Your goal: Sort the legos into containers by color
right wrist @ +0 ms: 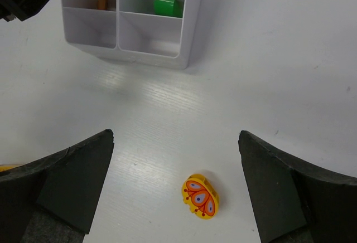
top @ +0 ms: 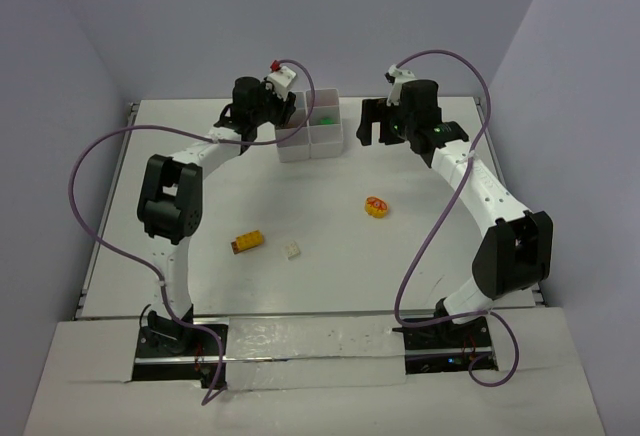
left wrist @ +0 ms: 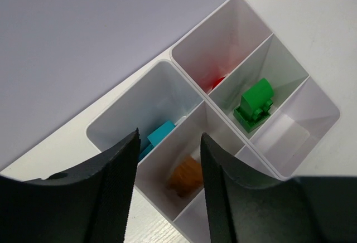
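Note:
The white six-compartment tray (top: 296, 150) stands at the back middle of the table. My left gripper (top: 283, 106) hovers over it, open and empty (left wrist: 169, 137). Below it, compartments hold a cyan piece (left wrist: 162, 133), a blurred brown piece (left wrist: 187, 176), a green brick (left wrist: 255, 103) and a red piece (left wrist: 217, 81). My right gripper (top: 373, 126) is open wide and empty (right wrist: 175, 137), to the right of the tray (right wrist: 150, 31). An orange-yellow oval piece (top: 377, 206) lies on the table, below and between its fingers (right wrist: 199, 197). A yellow brick (top: 248, 241) and a white piece (top: 292, 250) lie nearer the front.
The table's back edge runs just behind the tray, against a lilac wall. Cables loop from both arms over the table sides. The left arm's elbow (top: 168, 196) stands left of the yellow brick.

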You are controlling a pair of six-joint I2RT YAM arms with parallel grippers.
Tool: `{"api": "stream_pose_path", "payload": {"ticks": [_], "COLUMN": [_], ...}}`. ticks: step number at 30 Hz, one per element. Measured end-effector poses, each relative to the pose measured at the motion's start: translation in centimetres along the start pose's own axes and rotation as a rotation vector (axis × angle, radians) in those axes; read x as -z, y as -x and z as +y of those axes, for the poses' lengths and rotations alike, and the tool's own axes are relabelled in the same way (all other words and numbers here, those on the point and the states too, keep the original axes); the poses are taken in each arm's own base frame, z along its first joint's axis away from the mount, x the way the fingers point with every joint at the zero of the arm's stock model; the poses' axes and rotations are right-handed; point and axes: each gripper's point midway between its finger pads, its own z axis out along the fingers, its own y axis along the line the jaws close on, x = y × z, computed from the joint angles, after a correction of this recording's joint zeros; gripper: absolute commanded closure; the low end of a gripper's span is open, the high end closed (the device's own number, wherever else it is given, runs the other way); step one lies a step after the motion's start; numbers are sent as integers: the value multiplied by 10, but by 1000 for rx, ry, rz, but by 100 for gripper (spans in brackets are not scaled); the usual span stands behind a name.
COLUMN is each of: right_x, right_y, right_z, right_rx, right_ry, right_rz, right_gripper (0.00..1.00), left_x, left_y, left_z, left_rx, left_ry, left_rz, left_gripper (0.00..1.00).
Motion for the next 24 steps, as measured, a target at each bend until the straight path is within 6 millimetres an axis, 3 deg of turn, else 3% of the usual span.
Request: {"api": "stream_pose_path", "payload": {"ticks": [9, 14, 20, 24], "right_x": [0, 2, 10, 20], "right_y": [0, -5, -4, -6], "right_z": [4, 9, 13, 16], "right_rx": [6, 23, 37, 52], "right_ry": [23, 57, 79, 92], "right_rz": [3, 13, 3, 0], "right_gripper": [0, 0, 0, 0], "left_x": [1, 12, 58, 109], "left_y": [1, 21, 72, 84], "left_z": [-3, -11, -23, -32], "left_rx": [31, 73, 105, 96], "left_ry": [-7, -47, -131, -186], "left_rz": [-1, -23, -47, 35], "left_gripper": [39, 38, 37, 29]}}
